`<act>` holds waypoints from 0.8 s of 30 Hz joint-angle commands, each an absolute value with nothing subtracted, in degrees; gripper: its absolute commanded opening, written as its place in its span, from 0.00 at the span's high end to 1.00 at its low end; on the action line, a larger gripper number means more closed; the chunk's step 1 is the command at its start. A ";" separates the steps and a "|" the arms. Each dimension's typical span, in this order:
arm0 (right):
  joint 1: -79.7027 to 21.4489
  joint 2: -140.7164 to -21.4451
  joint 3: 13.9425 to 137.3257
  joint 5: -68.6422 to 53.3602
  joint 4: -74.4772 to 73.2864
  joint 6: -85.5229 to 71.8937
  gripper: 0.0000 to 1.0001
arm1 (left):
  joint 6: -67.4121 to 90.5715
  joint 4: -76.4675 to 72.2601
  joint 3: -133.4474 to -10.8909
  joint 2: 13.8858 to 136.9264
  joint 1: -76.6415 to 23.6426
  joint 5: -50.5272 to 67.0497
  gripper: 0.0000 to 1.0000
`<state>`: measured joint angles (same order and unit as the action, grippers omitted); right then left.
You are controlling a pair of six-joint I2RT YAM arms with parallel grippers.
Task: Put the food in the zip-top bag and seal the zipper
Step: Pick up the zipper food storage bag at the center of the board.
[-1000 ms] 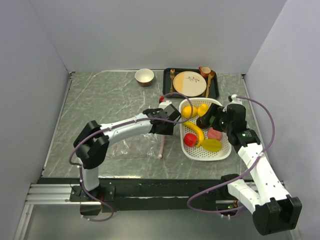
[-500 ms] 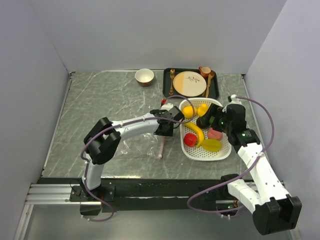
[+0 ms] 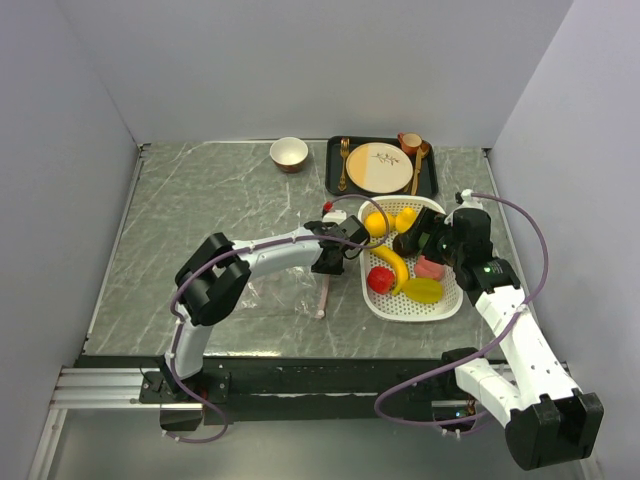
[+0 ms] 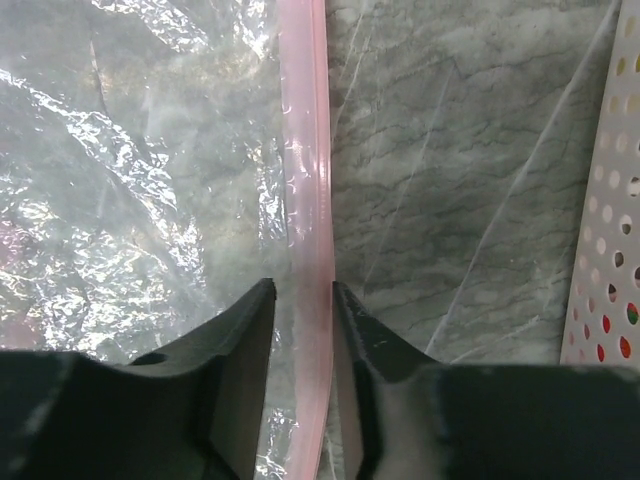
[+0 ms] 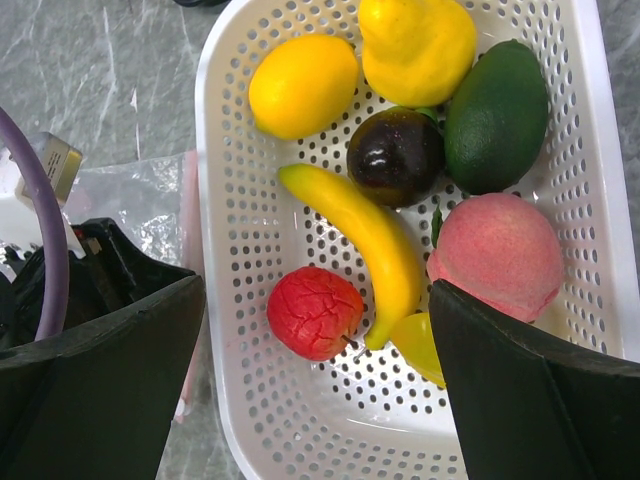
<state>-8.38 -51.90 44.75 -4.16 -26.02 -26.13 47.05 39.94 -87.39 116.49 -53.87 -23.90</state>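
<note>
The clear zip-top bag lies flat on the table left of the white basket. Its pale pink zipper runs between the fingers of my left gripper, which stands narrowly open astride the strip, low over the table. The basket holds the food: banana, red apple, peach, dark purple ball, two yellow round fruits, a green one and a yellow-green piece. My right gripper hovers wide open above the basket, holding nothing.
A black tray with a beige plate, cutlery and a cup sits behind the basket. A small bowl stands at the back. Walls close in on the left, right and rear.
My left arm has lowered its gripper over the bag's pink edge beside the basket. The right arm and the fruit have not moved.
</note>
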 commanded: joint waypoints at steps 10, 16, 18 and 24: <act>-8.26 -50.54 44.65 -4.92 -25.31 -26.81 0.00 | 48.43 39.46 -87.19 114.17 -53.61 -25.75 0.99; -8.26 -50.45 44.47 -6.23 -25.05 -27.07 0.00 | 48.69 39.99 -85.87 110.93 -53.61 -26.01 0.99; -8.26 -50.27 44.30 -11.84 -23.83 -26.98 0.00 | 48.69 39.56 -84.82 107.60 -53.70 -26.19 0.99; -8.52 -52.38 40.61 -28.88 -13.38 -35.58 0.02 | 50.09 36.83 -77.96 96.09 -53.61 -26.36 0.99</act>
<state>-8.38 -51.62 43.00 -15.40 -22.22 -29.43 47.94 39.09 -79.77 105.49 -53.76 -24.38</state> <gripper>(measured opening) 0.998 0.014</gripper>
